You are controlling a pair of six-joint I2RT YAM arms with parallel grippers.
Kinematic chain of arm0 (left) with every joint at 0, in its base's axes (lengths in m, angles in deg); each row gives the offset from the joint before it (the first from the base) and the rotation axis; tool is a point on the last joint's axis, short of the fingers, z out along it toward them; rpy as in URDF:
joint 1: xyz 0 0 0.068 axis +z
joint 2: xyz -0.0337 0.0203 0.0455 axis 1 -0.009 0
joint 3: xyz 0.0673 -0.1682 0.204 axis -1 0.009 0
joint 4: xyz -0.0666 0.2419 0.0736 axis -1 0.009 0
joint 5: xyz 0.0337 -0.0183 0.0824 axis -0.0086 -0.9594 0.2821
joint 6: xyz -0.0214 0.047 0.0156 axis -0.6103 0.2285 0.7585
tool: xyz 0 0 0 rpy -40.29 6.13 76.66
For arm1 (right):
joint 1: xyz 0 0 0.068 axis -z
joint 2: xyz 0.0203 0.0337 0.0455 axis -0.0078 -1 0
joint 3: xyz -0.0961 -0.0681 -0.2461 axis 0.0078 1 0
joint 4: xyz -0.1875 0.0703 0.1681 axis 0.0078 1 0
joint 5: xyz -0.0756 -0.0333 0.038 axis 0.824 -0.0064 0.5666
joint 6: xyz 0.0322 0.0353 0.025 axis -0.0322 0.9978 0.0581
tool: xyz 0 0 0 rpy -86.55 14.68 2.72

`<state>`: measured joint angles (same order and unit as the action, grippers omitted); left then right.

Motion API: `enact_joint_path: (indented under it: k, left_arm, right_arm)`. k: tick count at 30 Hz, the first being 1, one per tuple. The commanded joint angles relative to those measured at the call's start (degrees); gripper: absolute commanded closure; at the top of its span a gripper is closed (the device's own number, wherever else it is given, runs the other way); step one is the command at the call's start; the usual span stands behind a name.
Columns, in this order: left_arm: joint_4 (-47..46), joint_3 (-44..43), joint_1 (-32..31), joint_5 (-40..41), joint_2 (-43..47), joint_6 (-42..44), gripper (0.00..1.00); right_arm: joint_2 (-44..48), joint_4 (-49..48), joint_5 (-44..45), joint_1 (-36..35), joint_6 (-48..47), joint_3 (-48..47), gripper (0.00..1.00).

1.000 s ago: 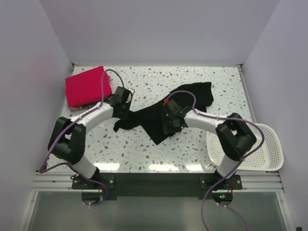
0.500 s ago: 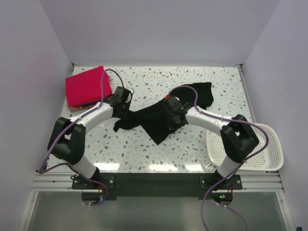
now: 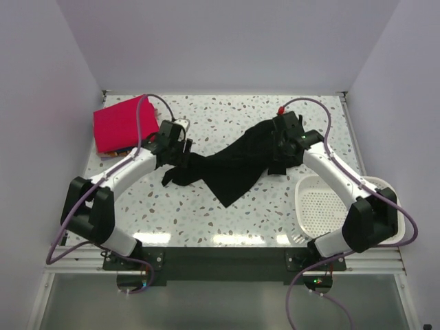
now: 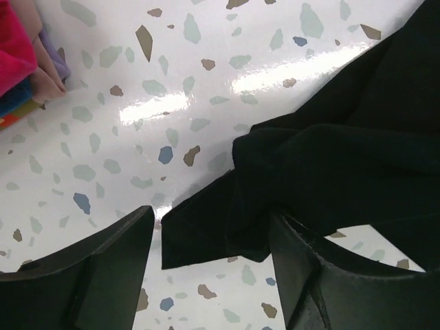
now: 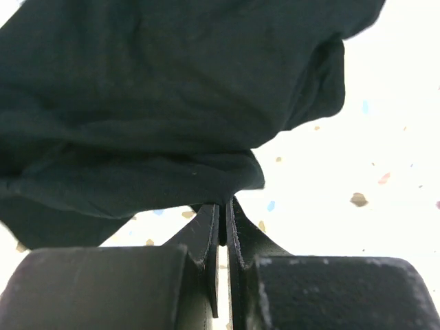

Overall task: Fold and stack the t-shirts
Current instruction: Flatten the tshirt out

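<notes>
While the right tool (image 5: 222, 210) pinches just a thin edge of the shirt (image 3: 237, 168), the left tool (image 4: 210, 234) stands open, so pulling could slip it free.

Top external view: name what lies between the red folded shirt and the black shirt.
The open left tool hangs there, straddling an edge of the black shirt; the left wrist view shows that edge between the fingers, with speckled table around it.

Black t-shirt (image 4: 344, 158) cut off by right edge in left wrist view, top and left edges in right wrist view. Coloured t-shirts (image 4: 56, 65) mostly hidden under pink-red t-shirt (image 3: 122, 124). Basket (image 3: 320, 206) partly behind right arm (image 3: 337, 172).
</notes>
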<state>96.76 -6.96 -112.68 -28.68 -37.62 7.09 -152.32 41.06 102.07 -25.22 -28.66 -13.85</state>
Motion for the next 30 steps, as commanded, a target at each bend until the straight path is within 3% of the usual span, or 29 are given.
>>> enact_joint_path:
  k: [1, 15, 19, 30]
  left_arm:
    - [-3.50, 2.49, 0.53, -0.91, 5.07, -1.24, 0.27]
    - [0.20, 15.59, 0.44, 4.89, 12.20, -9.68, 0.34]
    - [0.63, 15.25, 0.61, 6.29, 10.36, -11.26, 0.33]
    - [-1.56, 14.89, 1.49, 11.22, 4.47, -14.52, 0.43]
  right_arm:
    - [-0.03, 0.84, 0.67, 2.01, -3.48, -1.24, 1.00]
    - [-4.52, -2.50, -4.43, 6.58, -4.01, -2.82, 1.00]
    - [-4.43, -2.58, -5.22, 7.28, -4.36, -3.61, 1.00]
    - [-2.76, -2.41, -5.66, 8.86, -5.15, -2.64, 1.00]
